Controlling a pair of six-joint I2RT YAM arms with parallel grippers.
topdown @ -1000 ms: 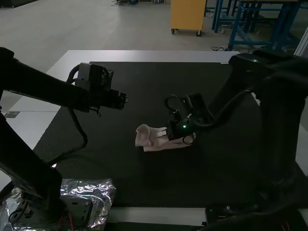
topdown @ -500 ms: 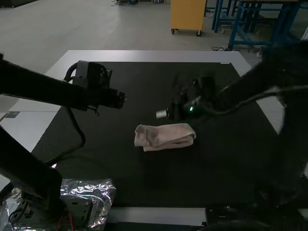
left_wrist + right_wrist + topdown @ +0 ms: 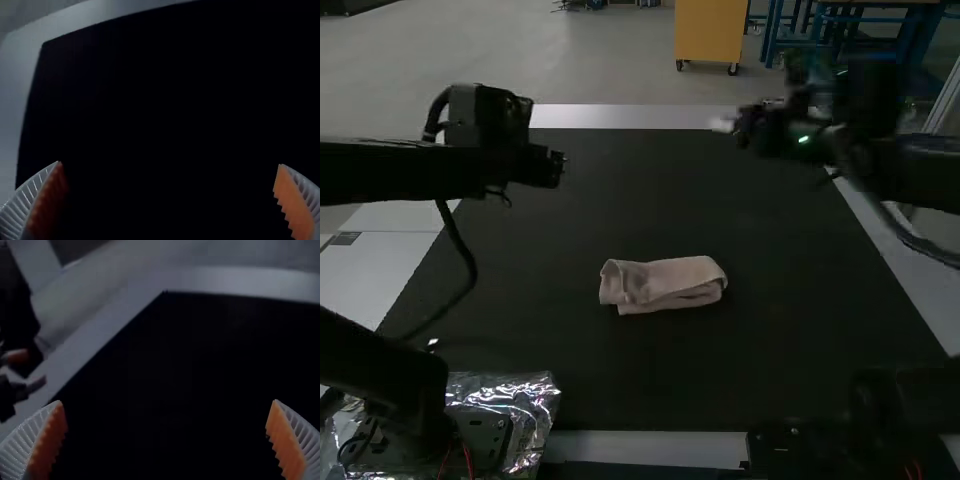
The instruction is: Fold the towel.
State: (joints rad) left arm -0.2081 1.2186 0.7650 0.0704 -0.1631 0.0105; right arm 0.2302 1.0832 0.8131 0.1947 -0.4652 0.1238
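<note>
Across the pale table [image 3: 620,117], on a black mat [image 3: 570,345] near its middle, find the towel [image 3: 670,278] folded into a slim bundle, with layers uneven along one long side. Well clear of it, find left gripper [image 3: 169,163] and right gripper [image 3: 167,401], jaws spread wide around nothing. Could come undone if pinched by the top layer alone, or skew if dragged.

On the table [image 3: 610,116], a black mat [image 3: 640,200] bears the towel [image 3: 670,280].

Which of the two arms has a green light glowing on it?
The right arm: a green light glows just behind its gripper. The left arm, beside the silver foil, is plain black there.
</note>
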